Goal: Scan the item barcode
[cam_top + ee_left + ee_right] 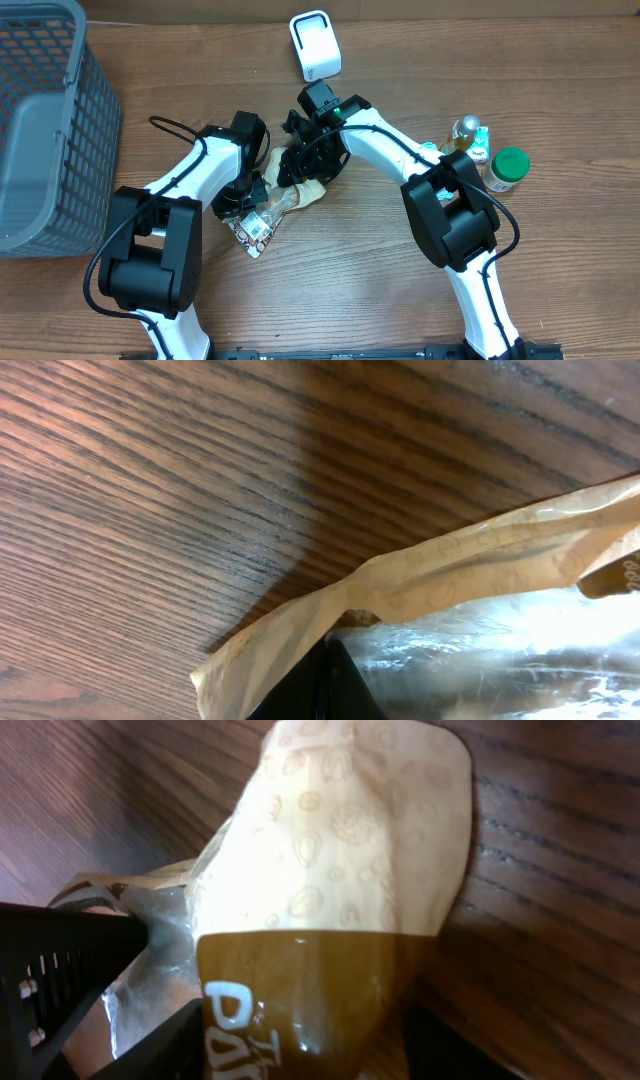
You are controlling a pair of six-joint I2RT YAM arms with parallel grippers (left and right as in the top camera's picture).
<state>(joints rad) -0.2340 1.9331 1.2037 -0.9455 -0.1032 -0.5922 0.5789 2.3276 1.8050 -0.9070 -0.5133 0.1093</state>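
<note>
The item is a snack bag, cream and brown paper with a clear film part, lying at the table's middle between both arms. A white printed label shows at its lower left end. My left gripper is shut on the bag's edge; in the left wrist view its dark fingers meet where the cream seal joins the clear film. My right gripper is open and straddles the bag's brown lettered part, one finger at each side. The white scanner stands at the back.
A grey mesh basket fills the left side. At the right stand a green-capped jar and a small bottle with other small items. The cables of both arms run over the bag area.
</note>
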